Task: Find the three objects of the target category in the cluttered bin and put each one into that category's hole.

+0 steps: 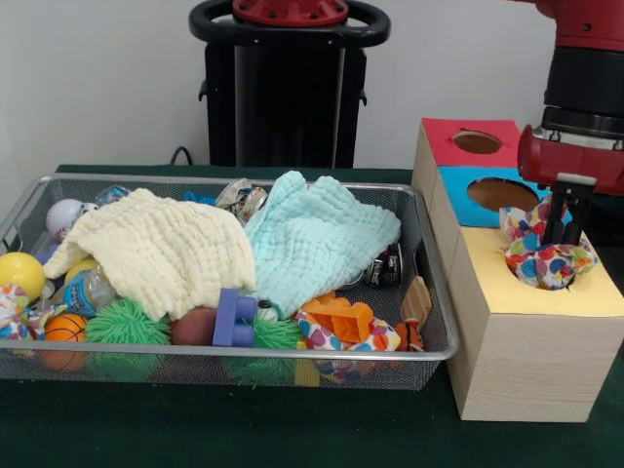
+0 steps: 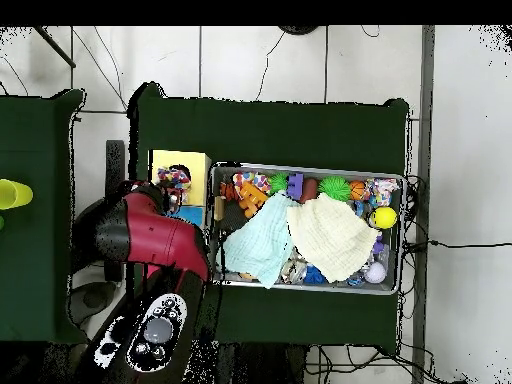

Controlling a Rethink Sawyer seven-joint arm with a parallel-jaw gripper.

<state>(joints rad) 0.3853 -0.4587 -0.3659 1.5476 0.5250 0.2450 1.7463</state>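
One soft white cloth with bright multicoloured polka dots (image 1: 546, 255) is going in right now, bunched up and standing out of the round hole in the yellow paper top of the pale wooden box (image 1: 595, 291). The black end effector (image 1: 567, 216) is planted at a tilt in the middle of it, fingers clenched on the fabric as far as the front view shows. The bundle has no clear long axis; its crumpled folds flare upward and outward around the fingers.

Another dotted cloth (image 1: 353, 336) lies flat at the near rim of the large shallow silver wire-mesh bin (image 1: 429, 353), tucked under an orange plastic block (image 1: 338, 317). A third is visible at the left end of the bin in the front view, beside the yellow ball. By my reckoning, two remain.
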